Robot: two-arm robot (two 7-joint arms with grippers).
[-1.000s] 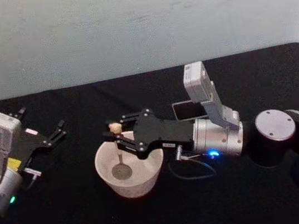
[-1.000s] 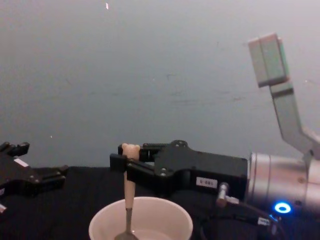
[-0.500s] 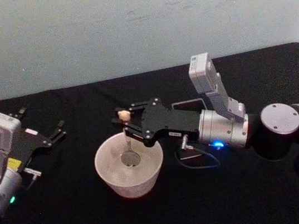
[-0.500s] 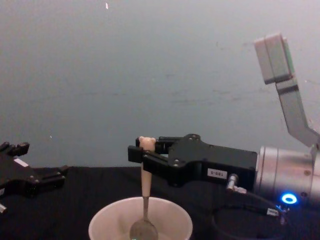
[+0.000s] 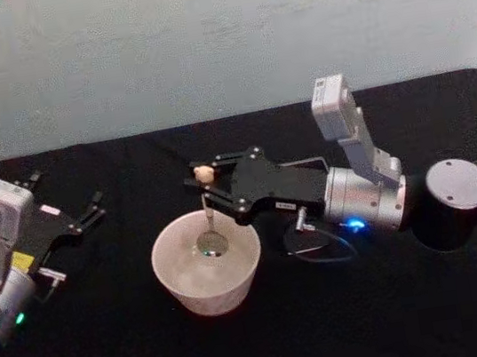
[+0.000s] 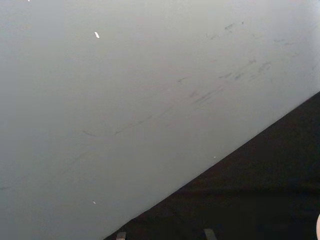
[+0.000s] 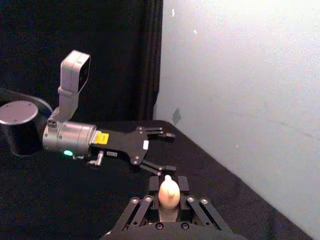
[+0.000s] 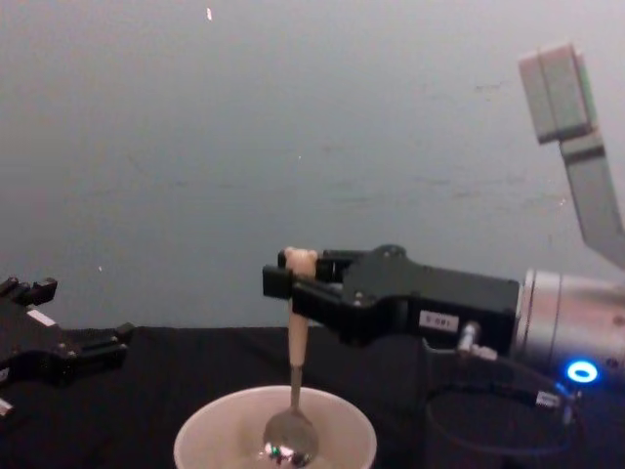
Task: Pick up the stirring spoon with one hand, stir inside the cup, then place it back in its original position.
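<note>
Nearest to me stands one cup (image 5: 204, 298), wide and off-white, on the black surface (image 5: 103, 351). One stirring spoon (image 8: 295, 363) stands in it, and I have two grippers out over the surface, one on each side. From my chest the cup's lower part is cut off at the bottom edge of the view, and my left gripper (image 5: 65, 192) is clipped at the left edge. The spoon's shiny bowl hangs inside the cup, below the rim and near the middle, but I cannot tell whether it touches the bottom. I also cannot make out whether the cup holds anything besides the spoon. My right gripper (image 5: 206, 180) reaches in level from the right, just above the cup's far rim. Its fingers are clenched on the top of the cream handle, one on each side, with the little bear head poking up just above them. From there the handle runs almost upright down into the cup. My left gripper rests well apart from the cup at the left of the surface, its fingers released and spread wide, pointing toward the far edge. Farthest off, behind the surface, rises the pale wall (image 5: 200, 40), faintly scuffed where my left wrist looks at it.
</note>
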